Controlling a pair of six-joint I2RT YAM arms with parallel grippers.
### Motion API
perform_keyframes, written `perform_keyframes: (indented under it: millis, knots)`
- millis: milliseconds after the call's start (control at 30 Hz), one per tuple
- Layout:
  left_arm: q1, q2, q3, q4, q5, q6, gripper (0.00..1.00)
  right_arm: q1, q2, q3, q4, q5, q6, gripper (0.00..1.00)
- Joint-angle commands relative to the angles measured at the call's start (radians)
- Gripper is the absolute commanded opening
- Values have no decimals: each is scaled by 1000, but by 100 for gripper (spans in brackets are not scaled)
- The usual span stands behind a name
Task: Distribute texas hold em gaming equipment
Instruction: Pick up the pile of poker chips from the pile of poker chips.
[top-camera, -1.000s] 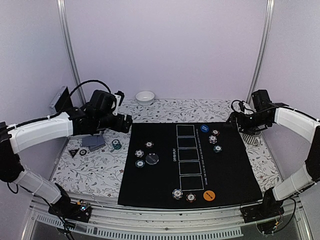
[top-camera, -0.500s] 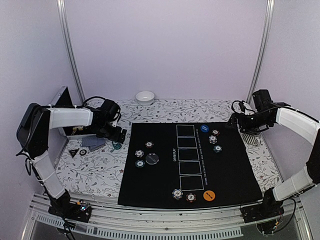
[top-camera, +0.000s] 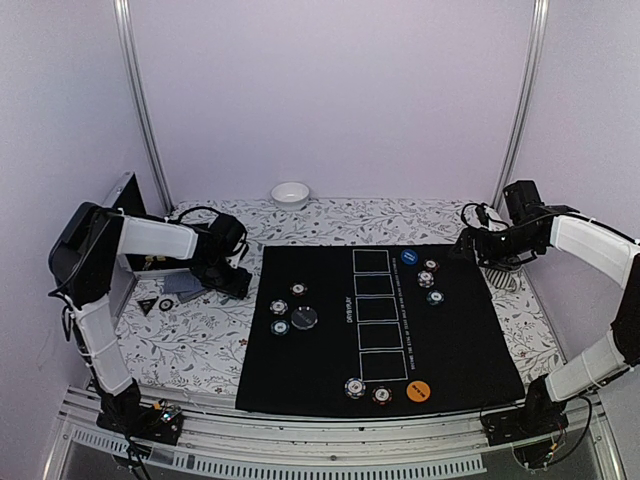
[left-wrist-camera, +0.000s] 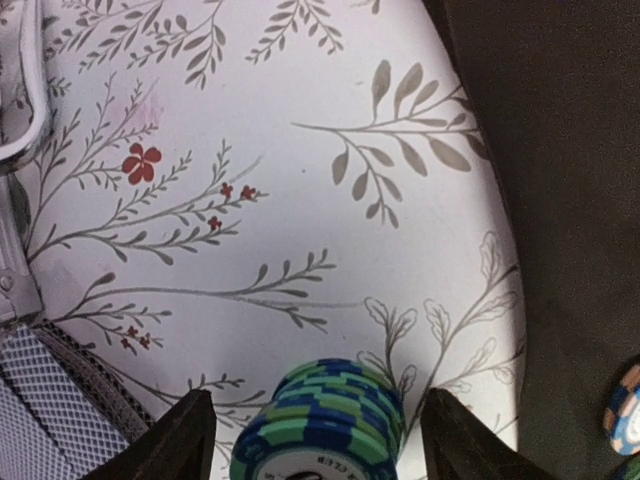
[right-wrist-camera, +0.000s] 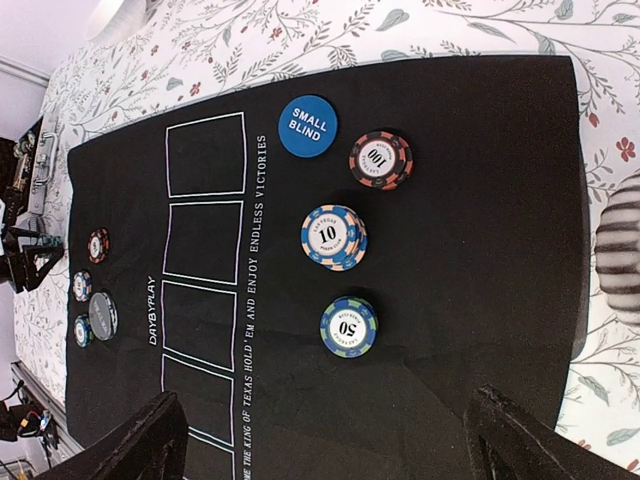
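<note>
floral tablecloth (top-camera: 180, 345), black mat (top-camera: 460, 340), lilac walls (top-camera: 330, 90)

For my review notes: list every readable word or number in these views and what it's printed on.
"SMALL BLIND": blue disc
"100": orange-edged chip
"10": pale chip stack
"50": blue-green chip
"DAYBYPLAY": black mat
"THE KING OF TEXAS HOLD'EM AND ENJOY ENDLESS VICTORIES": same mat
Orange disc print: too small.

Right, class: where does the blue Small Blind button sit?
In the right wrist view the Small Blind button lies on the black mat, right arm's side, between the end white rectangle and the orange 100 chips.
</note>
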Motion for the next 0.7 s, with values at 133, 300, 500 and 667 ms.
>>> perform_keyframes:
  millis: [133,300,500,667]
  knots:
    - [4,50,32,-46,29,29,57,4,5,1,-6,-5,-12,99]
    - [1,33,31,-109,46,28,64,4,9,8,-8,-10,-12,99]
    - [1,37,59,-160,66,33,62,4,5,7,-9,-19,-15,99]
    - [1,60,101,-222,32,44,61,4,6,6,-8,-23,-18,99]
